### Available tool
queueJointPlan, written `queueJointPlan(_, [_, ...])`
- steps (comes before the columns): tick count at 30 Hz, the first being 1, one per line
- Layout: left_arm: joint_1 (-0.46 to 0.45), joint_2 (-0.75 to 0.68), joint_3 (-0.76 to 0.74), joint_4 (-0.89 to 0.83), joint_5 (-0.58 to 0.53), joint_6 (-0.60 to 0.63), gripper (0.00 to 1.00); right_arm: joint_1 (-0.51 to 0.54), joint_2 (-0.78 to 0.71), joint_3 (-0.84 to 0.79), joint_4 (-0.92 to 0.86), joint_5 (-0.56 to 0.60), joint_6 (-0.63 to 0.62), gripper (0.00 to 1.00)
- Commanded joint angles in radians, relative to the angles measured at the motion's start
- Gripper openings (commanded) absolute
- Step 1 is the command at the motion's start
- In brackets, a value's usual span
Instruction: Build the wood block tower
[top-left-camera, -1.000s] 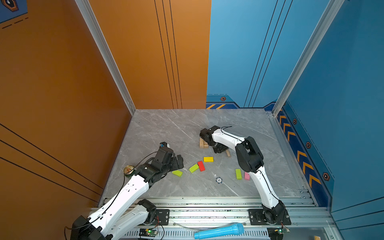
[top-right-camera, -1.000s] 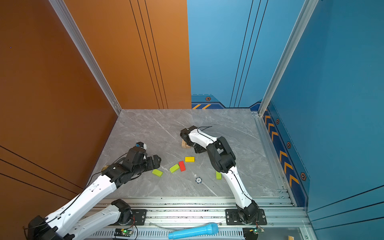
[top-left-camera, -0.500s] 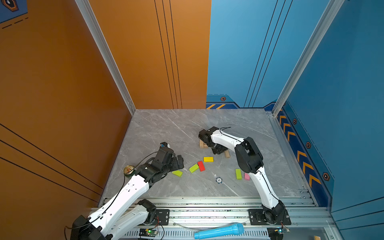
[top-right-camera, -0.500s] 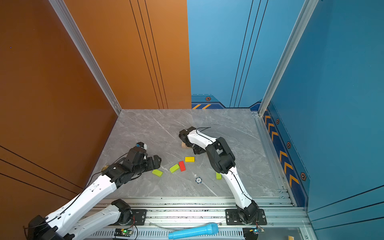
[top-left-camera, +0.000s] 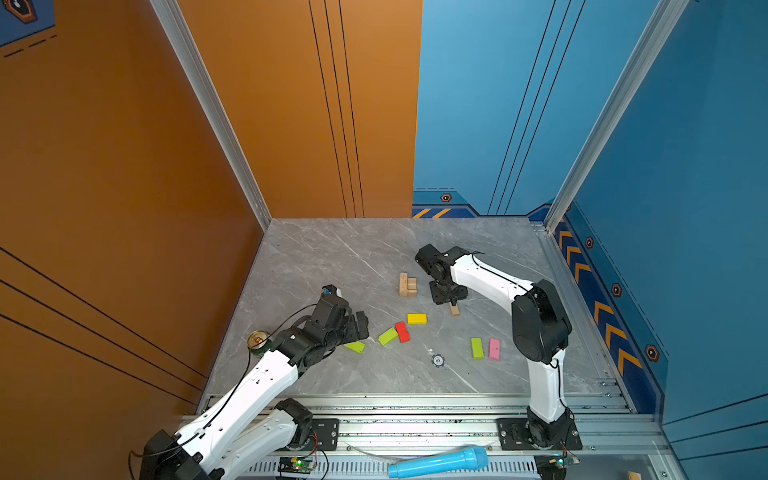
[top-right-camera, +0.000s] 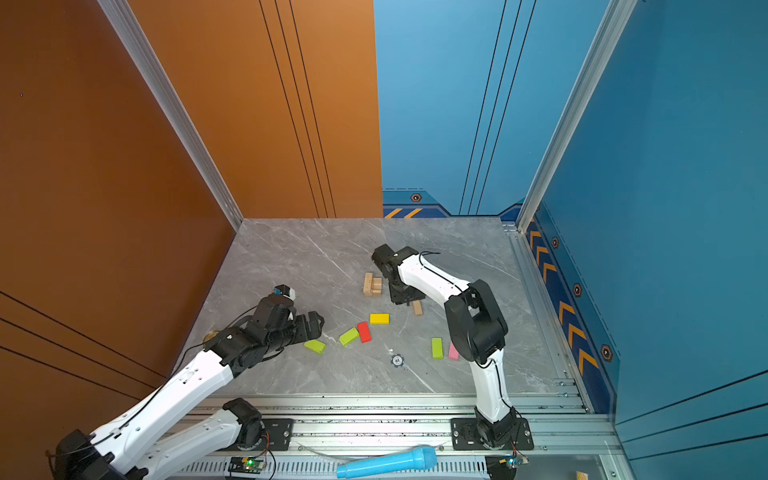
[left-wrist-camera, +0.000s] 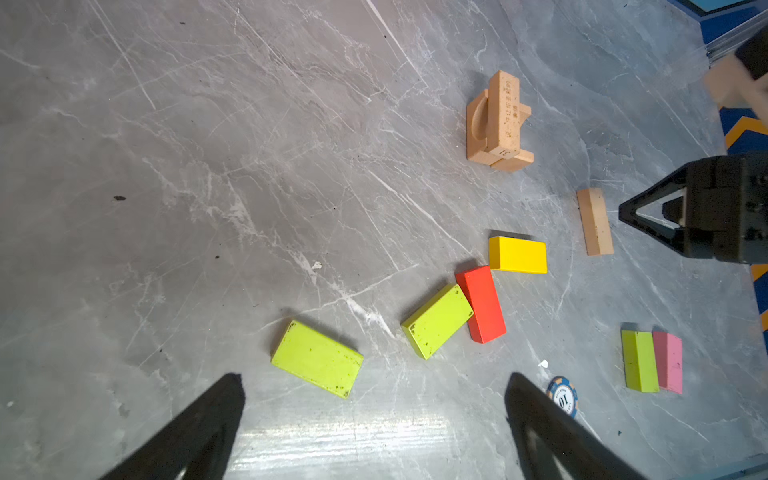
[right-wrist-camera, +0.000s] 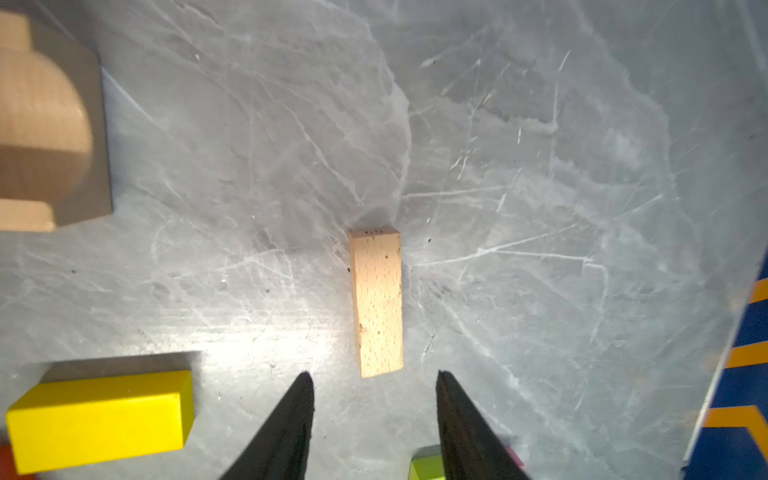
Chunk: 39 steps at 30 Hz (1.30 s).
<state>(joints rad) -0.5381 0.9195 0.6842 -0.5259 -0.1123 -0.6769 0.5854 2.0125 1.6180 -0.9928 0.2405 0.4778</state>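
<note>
A tan block (right-wrist-camera: 377, 303) is seen flat on the bench (right-wrist-camera: 540, 208) just beyond the right end effector (right-wrist-camera: 373, 372) (spread, empty).

Grey marbled table (top-left-camera: 332, 257), tan blocks (top-left-camera: 407, 284), lime green blocks (left-wrist-camera: 316, 358), yellow block (left-wrist-camera: 517, 254), red block (left-wrist-camera: 482, 304), pink block (left-wrist-camera: 669, 361)

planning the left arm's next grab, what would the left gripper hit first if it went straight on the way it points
Most likely the nearest lime green block, lying flat just ahead of the open left gripper, left of centre between its jaws; depth is unclear.
</note>
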Motion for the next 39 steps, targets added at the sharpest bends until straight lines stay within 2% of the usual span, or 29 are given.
queueJointPlan(1, [-0.012, -0.010, 0.037, -0.028, -0.011, 0.011, 0.99, -0.021, -0.026, -0.062, 0.086, -0.111, -0.002, 0.50])
queueJointPlan(6, [-0.020, 0.005, 0.046, -0.027, -0.017, 0.009, 0.99, -0.042, -0.031, -0.098, 0.124, -0.156, -0.004, 0.50])
queueJointPlan(20, [-0.026, 0.048, 0.057, -0.022, -0.029, 0.013, 0.99, -0.079, -0.003, -0.128, 0.150, -0.157, -0.014, 0.49])
queueJointPlan(32, [-0.027, 0.076, 0.061, -0.008, -0.026, 0.013, 0.99, -0.113, 0.047, -0.142, 0.180, -0.207, -0.027, 0.46])
queueJointPlan(35, [-0.027, 0.075, 0.061, -0.008, -0.023, 0.013, 0.99, -0.113, 0.055, -0.138, 0.182, -0.210, -0.025, 0.42])
queueJointPlan(39, [-0.027, 0.075, 0.062, -0.008, -0.024, 0.012, 0.99, -0.113, 0.055, -0.136, 0.178, -0.203, -0.022, 0.30])
